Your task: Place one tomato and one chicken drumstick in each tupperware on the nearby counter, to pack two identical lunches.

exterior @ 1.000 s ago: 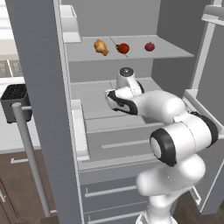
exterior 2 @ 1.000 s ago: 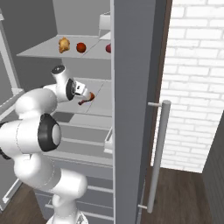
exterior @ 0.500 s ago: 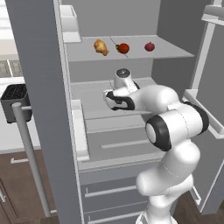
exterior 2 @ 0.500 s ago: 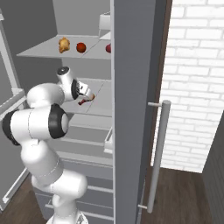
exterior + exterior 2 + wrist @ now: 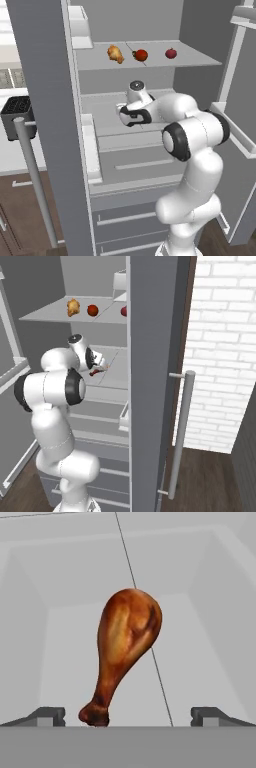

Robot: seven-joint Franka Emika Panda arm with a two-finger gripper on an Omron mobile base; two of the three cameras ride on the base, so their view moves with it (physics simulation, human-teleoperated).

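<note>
A brown chicken drumstick (image 5: pixel 127 642) lies on the fridge's middle shelf, bone end toward my gripper (image 5: pixel 129 719). The gripper is open, with its fingertips (image 5: pixel 47 716) wide on either side of the bone end and not touching it. From the base views the gripper (image 5: pixel 126 113) (image 5: pixel 100 365) reaches over that shelf, with the drumstick (image 5: pixel 95 372) just beyond it. On the upper shelf sit another chicken drumstick (image 5: pixel 115 54) (image 5: pixel 73 306), a bright red tomato (image 5: pixel 141 55) (image 5: pixel 92 310) and a darker tomato (image 5: pixel 171 53). The tupperware is out of view.
The open fridge door (image 5: pixel 45 100) with its long bar handle (image 5: pixel 35 180) and door bins (image 5: pixel 91 145) stands on the left. The other door (image 5: pixel 150 381) with its handle (image 5: pixel 180 431) stands on the right. Drawers (image 5: pixel 135 220) lie below and a brick wall (image 5: pixel 220 356) is on the right.
The arm's elbow has swung up and in, and the hand has slid a little along the middle shelf. The jaws stay open and the food has not moved.
</note>
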